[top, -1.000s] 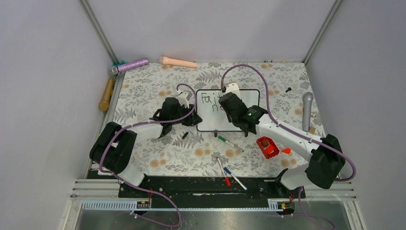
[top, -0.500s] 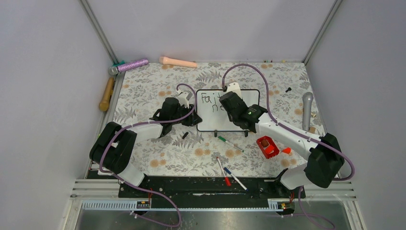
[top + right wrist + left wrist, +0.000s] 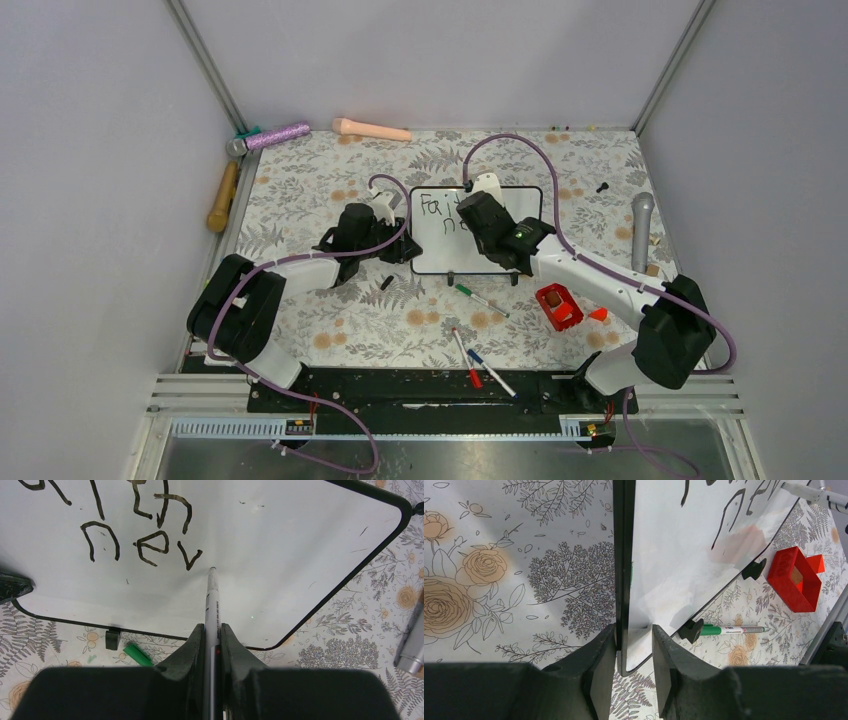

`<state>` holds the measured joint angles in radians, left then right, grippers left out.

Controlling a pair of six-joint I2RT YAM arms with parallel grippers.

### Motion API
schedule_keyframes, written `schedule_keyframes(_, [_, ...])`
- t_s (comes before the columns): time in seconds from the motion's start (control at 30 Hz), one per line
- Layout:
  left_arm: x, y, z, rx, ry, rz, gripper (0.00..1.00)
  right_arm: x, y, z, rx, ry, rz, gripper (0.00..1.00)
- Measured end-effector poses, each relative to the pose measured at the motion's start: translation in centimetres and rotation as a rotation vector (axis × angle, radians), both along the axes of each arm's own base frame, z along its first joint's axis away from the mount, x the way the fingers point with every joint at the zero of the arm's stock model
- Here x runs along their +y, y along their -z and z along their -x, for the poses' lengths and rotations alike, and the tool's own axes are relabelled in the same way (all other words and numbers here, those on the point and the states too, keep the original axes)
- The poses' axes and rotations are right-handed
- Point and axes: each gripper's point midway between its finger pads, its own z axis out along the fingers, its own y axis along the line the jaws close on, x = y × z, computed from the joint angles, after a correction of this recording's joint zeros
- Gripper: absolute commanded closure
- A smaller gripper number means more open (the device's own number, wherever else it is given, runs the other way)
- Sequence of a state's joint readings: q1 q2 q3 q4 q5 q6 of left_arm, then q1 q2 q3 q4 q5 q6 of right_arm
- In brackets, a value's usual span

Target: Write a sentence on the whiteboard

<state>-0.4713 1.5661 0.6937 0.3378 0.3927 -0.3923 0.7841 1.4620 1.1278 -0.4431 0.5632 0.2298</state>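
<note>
The whiteboard (image 3: 440, 258) stands tilted at the table's middle on two black feet. It also shows in the left wrist view (image 3: 674, 555) and the right wrist view (image 3: 300, 555). The sentence (image 3: 145, 545) reads "Faith" with "nev" below it in black. My left gripper (image 3: 634, 635) is shut on the board's lower left corner, also seen from above (image 3: 405, 245). My right gripper (image 3: 212, 630) is shut on a marker (image 3: 214, 600). The marker's tip touches the board just right of the "v". From above, the right gripper (image 3: 485, 218) covers part of the writing.
A green marker (image 3: 480, 298) lies in front of the board, with red (image 3: 465, 358) and blue (image 3: 490, 372) markers nearer the bases. A red box (image 3: 557, 305) sits right of them. A grey microphone (image 3: 641, 230) lies at right, and a purple one (image 3: 270, 136) and a beige one (image 3: 370, 129) at the back.
My right gripper with the marker has shifted slightly over the board. The left gripper and the board have not moved.
</note>
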Motion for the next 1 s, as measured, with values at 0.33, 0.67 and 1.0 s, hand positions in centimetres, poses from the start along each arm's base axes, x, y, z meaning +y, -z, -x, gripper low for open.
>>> schedule_keyframes(0.33, [0.0,0.0,0.0,0.0,0.0,0.0,0.68,-0.4,-0.1,-0.2,-0.002,0.011,-0.001,1.0])
schedule_keyframes(0.67, [0.0,0.0,0.0,-0.001,0.001,0.001,0.68,-1.1,-0.3,-0.6,-0.007,0.032,-0.006,1.0])
schedule_keyframes(1.0, [0.0,0.0,0.0,-0.001,0.001,0.001,0.68,-0.8,-1.3,-1.2,-0.019,0.032,-0.02,1.0])
